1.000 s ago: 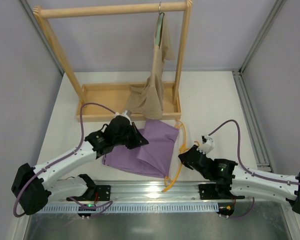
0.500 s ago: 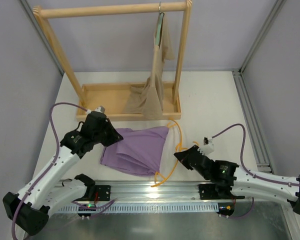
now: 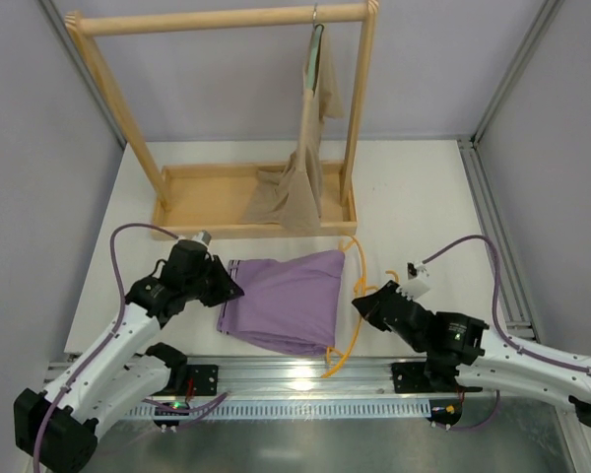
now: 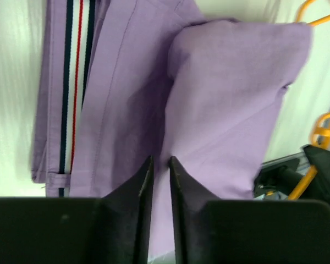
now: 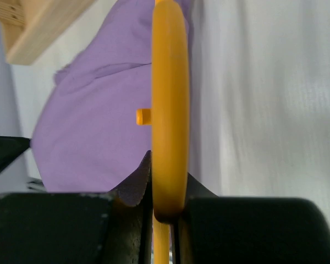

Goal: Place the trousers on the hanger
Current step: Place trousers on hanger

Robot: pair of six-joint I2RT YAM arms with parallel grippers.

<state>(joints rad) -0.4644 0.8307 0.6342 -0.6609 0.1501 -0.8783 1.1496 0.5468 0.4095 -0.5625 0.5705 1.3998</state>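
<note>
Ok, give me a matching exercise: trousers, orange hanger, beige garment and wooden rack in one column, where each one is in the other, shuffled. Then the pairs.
1. trousers
2. orange hanger
3. beige garment
4. wooden rack

A. hanging from the rack's top bar
B. standing at the far side of the table
C. clamped in the right gripper
D. lying folded on the table

Pairs: 1-D, 2-C, 3-A, 4-B.

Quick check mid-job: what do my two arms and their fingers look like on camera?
The left arm and right arm both have white links, black joints and a looping purple cable. The fingers are dark, tapered wedges.
</note>
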